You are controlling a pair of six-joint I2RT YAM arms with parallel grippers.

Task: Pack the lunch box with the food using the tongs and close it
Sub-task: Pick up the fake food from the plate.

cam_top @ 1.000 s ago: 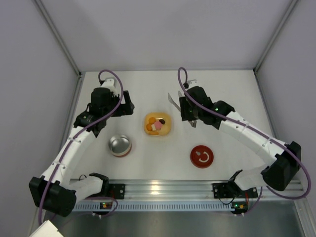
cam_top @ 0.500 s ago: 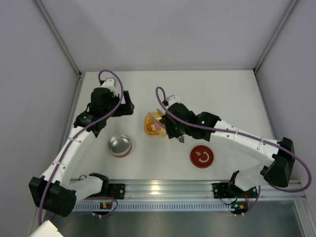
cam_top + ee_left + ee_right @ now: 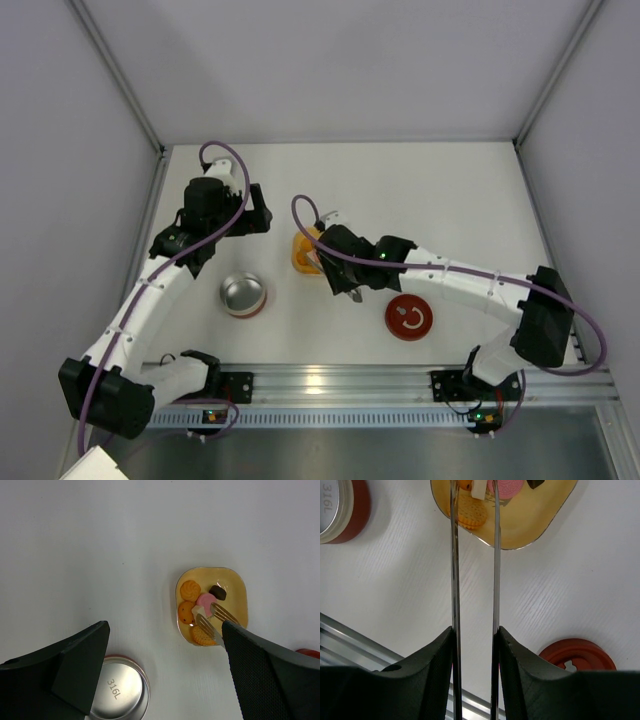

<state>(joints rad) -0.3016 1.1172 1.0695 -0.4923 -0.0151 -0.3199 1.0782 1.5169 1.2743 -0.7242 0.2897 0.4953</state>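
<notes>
Fingers of right gripper pinch tongs straddling white food piece; left gripper spread; next, squeeze firmer, lift toward lunch box

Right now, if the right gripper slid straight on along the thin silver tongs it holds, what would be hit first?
Probably the small pale food piece in the yellow rounded-square dish: the tips of the thin silver tongs, ahead of the right gripper, flank it. Their height above it is unclear.
</notes>
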